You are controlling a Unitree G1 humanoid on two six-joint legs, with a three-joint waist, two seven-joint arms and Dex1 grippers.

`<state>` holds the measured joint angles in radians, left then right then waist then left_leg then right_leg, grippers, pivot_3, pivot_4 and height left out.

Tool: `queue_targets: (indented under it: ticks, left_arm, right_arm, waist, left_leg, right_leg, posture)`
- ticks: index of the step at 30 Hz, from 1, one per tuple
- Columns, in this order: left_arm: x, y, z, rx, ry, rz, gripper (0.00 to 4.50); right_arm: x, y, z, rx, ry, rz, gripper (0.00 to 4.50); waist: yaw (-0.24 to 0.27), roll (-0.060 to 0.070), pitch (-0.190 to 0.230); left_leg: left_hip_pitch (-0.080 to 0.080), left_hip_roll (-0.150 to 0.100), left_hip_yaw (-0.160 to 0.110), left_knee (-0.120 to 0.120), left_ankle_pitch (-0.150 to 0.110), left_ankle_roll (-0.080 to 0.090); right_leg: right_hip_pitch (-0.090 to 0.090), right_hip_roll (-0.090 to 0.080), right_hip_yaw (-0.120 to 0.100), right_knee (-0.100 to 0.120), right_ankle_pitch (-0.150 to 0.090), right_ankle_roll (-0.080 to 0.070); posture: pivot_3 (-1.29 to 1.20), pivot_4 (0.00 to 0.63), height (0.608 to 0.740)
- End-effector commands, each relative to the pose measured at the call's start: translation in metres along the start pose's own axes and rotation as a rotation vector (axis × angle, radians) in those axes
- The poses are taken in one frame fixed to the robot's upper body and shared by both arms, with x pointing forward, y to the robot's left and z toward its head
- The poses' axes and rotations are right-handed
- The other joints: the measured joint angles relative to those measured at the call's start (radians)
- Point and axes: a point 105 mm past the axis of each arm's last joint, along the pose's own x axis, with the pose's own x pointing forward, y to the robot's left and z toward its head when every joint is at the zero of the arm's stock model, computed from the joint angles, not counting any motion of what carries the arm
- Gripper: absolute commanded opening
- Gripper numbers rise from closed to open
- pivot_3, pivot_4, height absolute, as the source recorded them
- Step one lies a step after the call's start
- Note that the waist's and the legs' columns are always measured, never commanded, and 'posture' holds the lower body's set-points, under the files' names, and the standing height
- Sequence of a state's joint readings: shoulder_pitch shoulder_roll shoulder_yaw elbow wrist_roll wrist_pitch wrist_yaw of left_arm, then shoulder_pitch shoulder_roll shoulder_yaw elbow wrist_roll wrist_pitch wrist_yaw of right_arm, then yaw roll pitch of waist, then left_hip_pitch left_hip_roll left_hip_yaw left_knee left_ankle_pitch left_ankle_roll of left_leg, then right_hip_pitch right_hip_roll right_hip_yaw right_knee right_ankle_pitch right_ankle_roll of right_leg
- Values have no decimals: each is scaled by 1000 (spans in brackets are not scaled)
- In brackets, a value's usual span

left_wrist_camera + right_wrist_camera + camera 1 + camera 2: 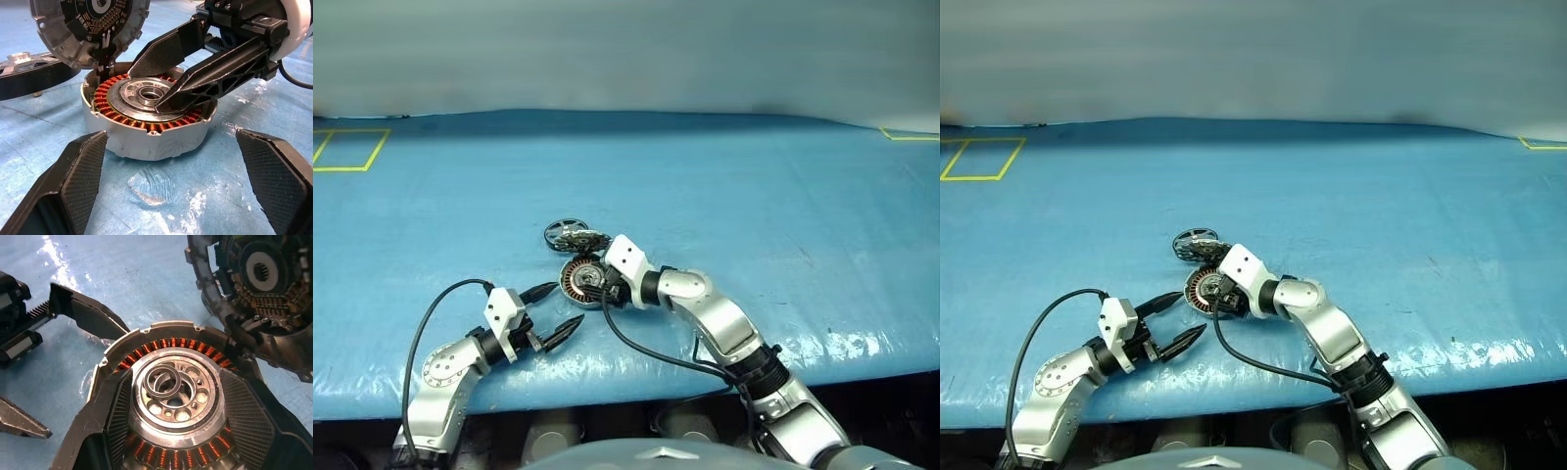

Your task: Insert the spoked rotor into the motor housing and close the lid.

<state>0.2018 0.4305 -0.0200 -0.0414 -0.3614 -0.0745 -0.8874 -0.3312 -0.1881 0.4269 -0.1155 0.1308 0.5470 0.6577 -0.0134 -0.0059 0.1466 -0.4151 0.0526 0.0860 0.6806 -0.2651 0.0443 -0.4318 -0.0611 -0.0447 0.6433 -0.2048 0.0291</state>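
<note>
Motor housing (149, 128), near the table's (783, 196) front edge, lid (88, 29) raised; right end effector (168, 81) parted, empty, over its hub; left end effector (556, 309) released beside; spoked rotor (564, 233) just behind—insertion pending, fetch it.

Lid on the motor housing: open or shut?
Open. The lid stands tilted up behind the motor housing, toothed inner face showing, copper windings uncovered.

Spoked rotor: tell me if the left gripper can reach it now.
Probably not straight on: the motor housing, raised lid and right gripper stand between the left gripper and the spoked rotor.
</note>
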Motion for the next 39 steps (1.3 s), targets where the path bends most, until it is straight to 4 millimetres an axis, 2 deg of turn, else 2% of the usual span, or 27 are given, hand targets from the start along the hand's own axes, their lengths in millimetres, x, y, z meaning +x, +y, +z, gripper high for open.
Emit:
queue_targets:
  ticks: [1,2,5,9,12,20,24,30,35,39]
  left_arm:
    - [4,-3,11,25,-33,-13,4500]
    - [4,-3,12,26,-33,-13,4500]
    - [6,-6,17,28,-36,-15,4500]
    - [11,-10,23,29,-35,-16,4500]
    - [13,-12,25,26,-35,-16,4500]
    - [11,-8,22,13,-28,-6,4500]
    - [3,-1,13,5,-16,1,4500]
    - [-16,13,-4,0,20,17,4500]
    - [-14,15,10,21,-7,4,4500]
    - [-5,15,18,32,-27,-14,4500]
  right_arm:
    - [-6,5,30,4,-143,30,2967]
    - [-6,4,31,-1,-150,25,2967]
    - [-7,6,30,-6,-158,31,2352]
    - [-3,10,25,-14,-131,44,967]
    - [1,6,20,-39,-90,14,31]
    - [1,6,20,-48,-54,35,31]
    - [-2,4,11,-93,13,31,31]
    - [-3,0,14,-70,-5,5,31]
    - [0,1,12,-65,5,-7,31]
    - [-1,-7,14,-55,0,-52,31]
  waist:
    - [-1,0,0]
    - [-1,0,0]
    - [-1,0,0]
    - [1,0,0]
    - [1,0,0]
    - [1,0,0]
    - [0,0,0]
    - [0,0,0]
    - [1,0,0]
    - [1,0,0]
  left_leg:
    - [0,0,0,0,0,0]
    - [0,0,0,0,0,0]
    - [0,0,0,0,0,0]
    - [0,0,0,0,0,0]
    - [0,0,0,0,0,0]
    - [0,0,0,0,0,0]
    - [0,0,0,0,0,0]
    - [0,0,0,0,0,0]
    - [0,0,0,0,0,0]
    - [0,0,0,0,0,0]
  right_leg:
    - [0,0,0,0,0,0]
    - [0,0,0,0,0,0]
    - [0,0,0,0,-1,2]
    - [0,0,0,0,-1,1]
    - [0,0,0,0,-1,1]
    - [0,0,0,0,-1,1]
    - [0,0,0,0,0,0]
    - [0,0,0,0,-1,1]
    - [0,0,0,0,-1,1]
    - [0,-1,0,0,0,0]
  posture:
    - [0,150,740]
    - [0,150,740]
    - [0,150,740]
    - [0,150,740]
    - [0,150,740]
    - [0,150,740]
    - [0,150,740]
    - [0,150,740]
    - [0,150,740]
    - [0,150,740]
